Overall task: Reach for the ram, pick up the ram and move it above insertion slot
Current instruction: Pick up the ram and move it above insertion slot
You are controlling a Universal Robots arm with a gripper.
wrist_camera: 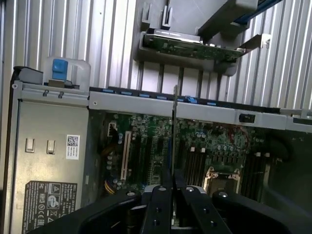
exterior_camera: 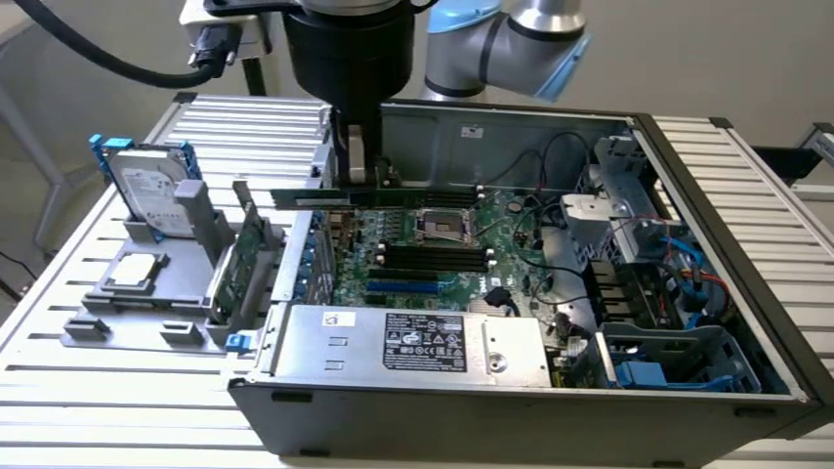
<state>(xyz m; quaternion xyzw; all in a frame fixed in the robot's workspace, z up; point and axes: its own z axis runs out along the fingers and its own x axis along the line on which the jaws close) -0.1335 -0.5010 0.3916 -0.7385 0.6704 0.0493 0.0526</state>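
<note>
Power supply (exterior_camera: 414, 342), one unit with a printed label, filled the near corner of the open computer case (exterior_camera: 729, 234). Within the case lay one green motherboard (exterior_camera: 431, 256) carrying a row of black memory slots (exterior_camera: 431, 259). One gripper (exterior_camera: 361, 166), jaws pinched on the ram (exterior_camera: 378, 196), held the stick level above the motherboard. Beside the case, a grey rack (exterior_camera: 156, 293) held one hard drive (exterior_camera: 146, 191) and one expansion card (exterior_camera: 237, 264).

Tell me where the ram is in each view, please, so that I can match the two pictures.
Exterior view: the ram hangs level in the gripper, above the motherboard inside the open case.
Wrist view: the ram is seen edge-on, a thin line running out from the gripper.
Shared landmark: the power supply's label.
</note>
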